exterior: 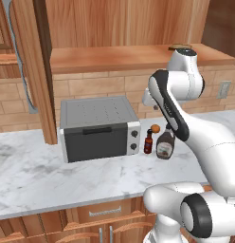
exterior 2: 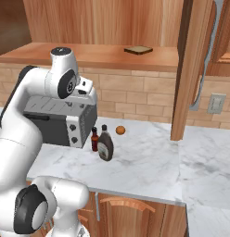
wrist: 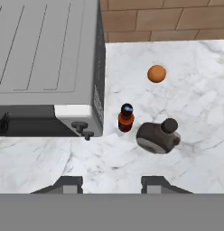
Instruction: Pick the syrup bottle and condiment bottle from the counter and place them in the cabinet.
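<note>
on the counter (exterior: 34, 175), just right of the toaster oven (exterior: 98, 128), we see the condiment bottle (wrist: 125, 117) beside the syrup bottle (wrist: 158, 136); our gripper (wrist: 109, 182) hovers above, parted, empty.

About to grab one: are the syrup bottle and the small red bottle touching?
Apart. The hand view shows marble between the small red bottle and the syrup bottle.

Veined marble counter (exterior: 34, 175) – glossy, matt grey metal toaster oven (exterior: 98, 128), wood cabinet (exterior: 114, 57)

A grey toaster oven (exterior: 98, 128) stands near a small orange ball (wrist: 156, 73), against a brick wall (exterior 2: 135, 99).
</note>
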Available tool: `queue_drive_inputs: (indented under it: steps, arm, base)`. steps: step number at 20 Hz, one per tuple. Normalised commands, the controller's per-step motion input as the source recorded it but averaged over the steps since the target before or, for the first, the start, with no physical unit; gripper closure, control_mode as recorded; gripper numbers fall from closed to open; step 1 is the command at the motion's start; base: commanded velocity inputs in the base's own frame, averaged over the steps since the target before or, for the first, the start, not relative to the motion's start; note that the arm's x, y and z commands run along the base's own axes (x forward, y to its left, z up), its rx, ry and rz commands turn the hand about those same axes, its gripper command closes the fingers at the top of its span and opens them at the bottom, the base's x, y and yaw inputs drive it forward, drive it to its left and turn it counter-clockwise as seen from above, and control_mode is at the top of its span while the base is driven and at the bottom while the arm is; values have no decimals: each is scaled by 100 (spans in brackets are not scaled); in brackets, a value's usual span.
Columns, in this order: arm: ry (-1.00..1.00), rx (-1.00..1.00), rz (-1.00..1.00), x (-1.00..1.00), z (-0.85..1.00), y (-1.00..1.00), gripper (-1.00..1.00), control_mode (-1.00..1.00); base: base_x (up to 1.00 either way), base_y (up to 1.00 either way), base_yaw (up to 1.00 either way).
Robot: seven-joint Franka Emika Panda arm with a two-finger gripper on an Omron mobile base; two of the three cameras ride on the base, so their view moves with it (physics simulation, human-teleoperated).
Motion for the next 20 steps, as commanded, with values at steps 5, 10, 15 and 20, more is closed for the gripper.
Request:
queue_drive_inputs:
  steps: [5, 10, 15, 20]
  arm:
    - [-1, 1, 0, -2, -7, -20, -100, -100]
    - [-2, 6, 6, -2, -21, -56, -100, -100]
    - [-1, 8, 8, 0, -26, -67, -100, -100]
    - [-3, 6, 13, 0, -36, -57, -100, -100]
  base:
    - [0, 0, 0]
    - [0, 0, 0]
    - [0, 0, 0]
    - [0, 0, 0]
